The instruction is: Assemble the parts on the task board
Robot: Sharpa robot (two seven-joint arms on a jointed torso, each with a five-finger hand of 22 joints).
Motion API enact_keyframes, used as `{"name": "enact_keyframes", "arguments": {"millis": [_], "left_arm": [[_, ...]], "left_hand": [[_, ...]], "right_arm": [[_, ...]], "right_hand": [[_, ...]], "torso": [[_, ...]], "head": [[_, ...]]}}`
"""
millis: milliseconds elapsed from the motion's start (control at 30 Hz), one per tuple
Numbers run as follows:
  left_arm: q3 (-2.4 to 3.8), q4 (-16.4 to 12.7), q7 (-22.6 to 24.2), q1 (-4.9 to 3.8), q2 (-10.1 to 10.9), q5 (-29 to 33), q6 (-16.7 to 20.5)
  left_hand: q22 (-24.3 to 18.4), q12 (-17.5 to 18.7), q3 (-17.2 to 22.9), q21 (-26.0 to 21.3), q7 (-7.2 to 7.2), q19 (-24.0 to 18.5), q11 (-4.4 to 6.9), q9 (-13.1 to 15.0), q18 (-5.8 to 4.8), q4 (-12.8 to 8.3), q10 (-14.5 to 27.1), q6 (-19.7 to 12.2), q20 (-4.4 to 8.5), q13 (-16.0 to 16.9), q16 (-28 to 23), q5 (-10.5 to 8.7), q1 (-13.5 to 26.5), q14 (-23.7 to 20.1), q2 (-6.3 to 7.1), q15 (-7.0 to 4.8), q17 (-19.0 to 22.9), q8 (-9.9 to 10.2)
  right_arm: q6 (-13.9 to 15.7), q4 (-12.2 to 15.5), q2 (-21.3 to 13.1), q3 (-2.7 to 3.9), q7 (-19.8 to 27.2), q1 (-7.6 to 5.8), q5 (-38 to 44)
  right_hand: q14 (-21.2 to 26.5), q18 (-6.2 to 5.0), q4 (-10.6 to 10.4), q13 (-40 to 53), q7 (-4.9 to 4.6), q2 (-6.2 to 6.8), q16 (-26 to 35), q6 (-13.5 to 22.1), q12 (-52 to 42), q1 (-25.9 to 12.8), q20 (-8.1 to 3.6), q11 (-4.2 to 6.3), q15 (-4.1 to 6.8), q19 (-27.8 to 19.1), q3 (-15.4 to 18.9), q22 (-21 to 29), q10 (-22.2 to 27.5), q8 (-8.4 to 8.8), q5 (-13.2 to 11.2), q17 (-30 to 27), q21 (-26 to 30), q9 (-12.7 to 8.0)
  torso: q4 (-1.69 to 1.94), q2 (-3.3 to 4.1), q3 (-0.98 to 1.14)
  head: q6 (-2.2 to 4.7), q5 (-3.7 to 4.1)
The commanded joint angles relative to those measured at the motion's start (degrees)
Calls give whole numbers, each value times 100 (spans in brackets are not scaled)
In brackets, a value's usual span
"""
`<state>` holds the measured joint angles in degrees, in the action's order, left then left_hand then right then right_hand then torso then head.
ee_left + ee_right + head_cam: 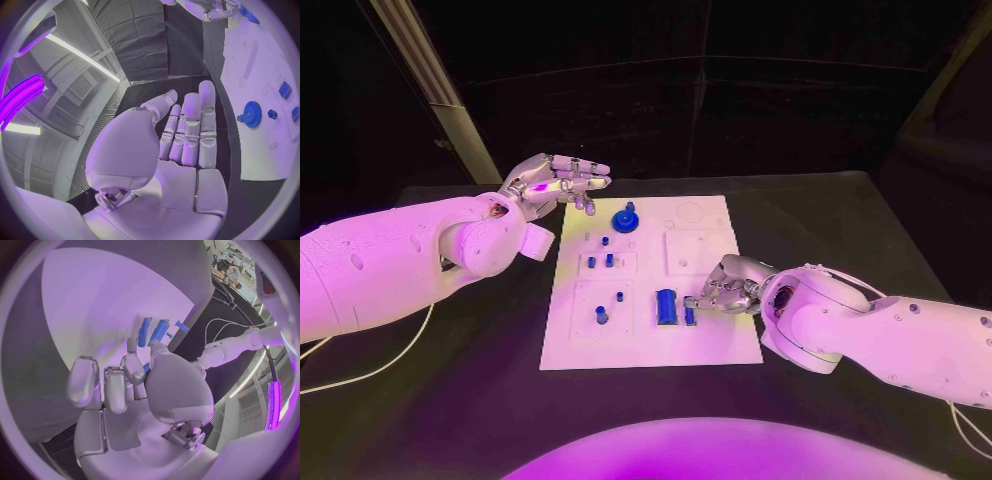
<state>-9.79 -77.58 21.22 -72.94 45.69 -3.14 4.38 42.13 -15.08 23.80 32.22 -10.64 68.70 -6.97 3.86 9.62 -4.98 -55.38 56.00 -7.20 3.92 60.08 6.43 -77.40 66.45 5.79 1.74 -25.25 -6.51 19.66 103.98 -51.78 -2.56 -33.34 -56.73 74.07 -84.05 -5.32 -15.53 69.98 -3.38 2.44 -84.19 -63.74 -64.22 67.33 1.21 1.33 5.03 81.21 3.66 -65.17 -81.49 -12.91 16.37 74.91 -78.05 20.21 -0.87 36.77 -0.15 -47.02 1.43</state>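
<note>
Touching a blue part (689, 315), the right hand (728, 285).

Light: magenta-violet wash over my white arms and the flat white rectangular task board (653, 330) | Background: dim; matte black table (473, 400) nearly lost in dark | Glare: bright strip lamps at the wrist views' rims | Distortion: fisheye bends straight edges | Focus: my near fingers (187, 130) soft.

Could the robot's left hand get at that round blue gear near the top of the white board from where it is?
Probably yes. The left hand hovers open beside the round blue toothed gear on the white task board, with nothing between them. The right hand is busy farther down the board, out of the way.
</note>
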Motion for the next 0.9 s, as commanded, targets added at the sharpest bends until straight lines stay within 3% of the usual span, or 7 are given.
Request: {"name": "enact_keyframes", "arguments": {"millis": [33,200,400,533,700,733,900], "left_arm": [[4,-9,18,-9,8,23,-57],[4,-2,19,-9,8,23,-56],[4,3,24,-8,-6,23,-61],[4,5,23,-8,-9,23,-63],[4,3,22,-8,-3,23,-61],[4,2,21,-8,-2,23,-61],[4,1,21,-8,0,23,-62]], "left_hand": [[-9,-26,-35,-25,3,-56,-13,-3,84,-4,37,-19,2,-9,1,0,33,-45,-20,4,9,-23],[-9,-26,-35,-25,3,-56,-13,-3,84,-4,37,-19,2,-9,1,0,33,-45,-20,4,9,-23],[-9,-26,-35,-25,3,-56,-13,-3,84,-4,37,-19,2,-9,1,0,33,-45,-20,4,9,-23],[-9,-26,-35,-25,3,-56,-13,-3,84,-4,37,-19,2,-9,1,0,33,-45,-20,4,9,-23],[-15,-37,-40,-29,4,-56,-13,-4,84,-2,45,-23,0,-10,4,1,38,-48,-24,5,16,-25],[-15,-37,-40,-29,4,-56,-13,-4,84,-2,45,-23,0,-10,4,1,38,-48,-24,5,16,-25],[-15,-37,-40,-29,4,-56,-13,-4,84,-2,45,-23,0,-10,4,1,38,-48,-24,5,16,-25]], "right_arm": [[540,44,-123,2,927,-8,126],[482,74,-268,1,1590,-8,556],[225,36,-271,1,1897,-7,945],[-5,-30,-222,0,1963,-6,1023],[-309,-109,-151,0,1928,-6,1053],[-354,-120,-140,0,1916,-6,1055],[-520,-178,-95,-1,1849,-5,1050]], "right_hand": [[-395,69,124,-49,-100,-33,34,243,89,305,40,-100,-78,-41,12,23,71,160,126,481,28,-45],[-392,58,552,-117,-221,-258,42,494,215,1110,109,-192,-147,-66,-273,45,187,398,3,474,45,-190],[-394,58,807,-219,-365,-287,33,766,367,1523,192,-304,-236,-84,-554,50,289,694,-130,494,52,-448],[-394,56,1085,-227,-442,-371,25,773,389,1909,235,-354,-277,-89,-1090,32,345,844,145,509,40,-631],[-390,55,1217,-211,-480,-205,22,712,356,1779,281,-380,-319,-104,-1950,12,349,930,624,515,23,-894],[-391,44,1243,-201,-502,-10,19,615,324,1473,270,-392,-345,-114,-2548,0,334,902,686,522,10,-1062],[-390,54,1434,-201,-485,168,17,597,304,1231,289,-401,-324,-120,-3139,-17,324,923,901,527,-6,-1229]], "torso": [[2,2,2],[-8,0,0],[3,3,4],[9,3,1],[10,8,-3],[9,8,-2],[6,3,-3]], "head": [[9,-4],[11,-10],[22,1],[15,9],[5,-1],[4,-3],[-9,-6]]}}
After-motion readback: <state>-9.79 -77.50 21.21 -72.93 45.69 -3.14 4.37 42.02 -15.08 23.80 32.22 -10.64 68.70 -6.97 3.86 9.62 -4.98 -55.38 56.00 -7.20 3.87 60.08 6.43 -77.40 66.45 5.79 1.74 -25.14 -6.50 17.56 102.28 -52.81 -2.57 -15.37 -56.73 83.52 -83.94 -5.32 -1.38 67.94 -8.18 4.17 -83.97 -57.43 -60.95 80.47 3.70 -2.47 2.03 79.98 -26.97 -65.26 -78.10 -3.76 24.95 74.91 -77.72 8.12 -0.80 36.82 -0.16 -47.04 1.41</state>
